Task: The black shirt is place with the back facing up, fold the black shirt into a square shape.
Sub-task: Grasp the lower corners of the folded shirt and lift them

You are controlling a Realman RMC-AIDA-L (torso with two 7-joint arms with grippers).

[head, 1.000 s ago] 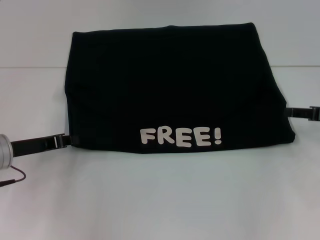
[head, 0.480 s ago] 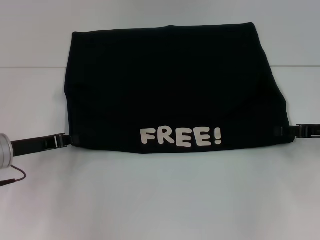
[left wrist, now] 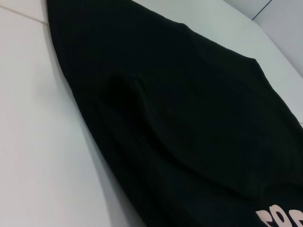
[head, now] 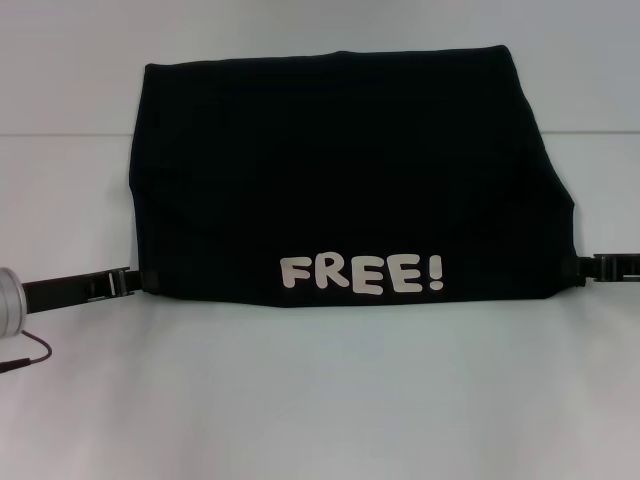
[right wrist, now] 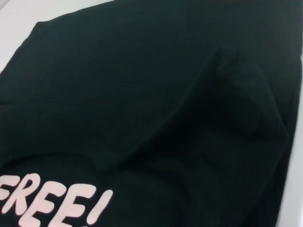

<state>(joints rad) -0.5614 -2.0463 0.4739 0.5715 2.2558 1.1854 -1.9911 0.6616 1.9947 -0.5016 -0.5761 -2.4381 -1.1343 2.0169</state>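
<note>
The shirt (head: 340,170) lies folded on the white worktop (head: 320,400), a wide black block whose near edge is broader than its far edge. White "FREE!" lettering (head: 362,273) shows on the upper layer, close to the near edge and a little right of centre. The fabric sits mostly flat, though the wrist views show soft creases and a raised fold (right wrist: 246,94) running across the cloth.

The left gripper (head: 125,282) reaches in low from the left side and meets the shirt's near left corner; whether its fingers are apart or together on the cloth cannot be told. The silver end of the left arm (head: 8,302) shows at the frame's edge, with a thin dark cable (head: 30,355) hanging beside it.

The right gripper (head: 600,267) comes in from the right at the shirt's near right corner, touching or just beside the edge; its fingers' state cannot be told either.

The left wrist view shows the shirt (left wrist: 180,118) filling most of the picture, with bare worktop (left wrist: 42,156) alongside.
</note>
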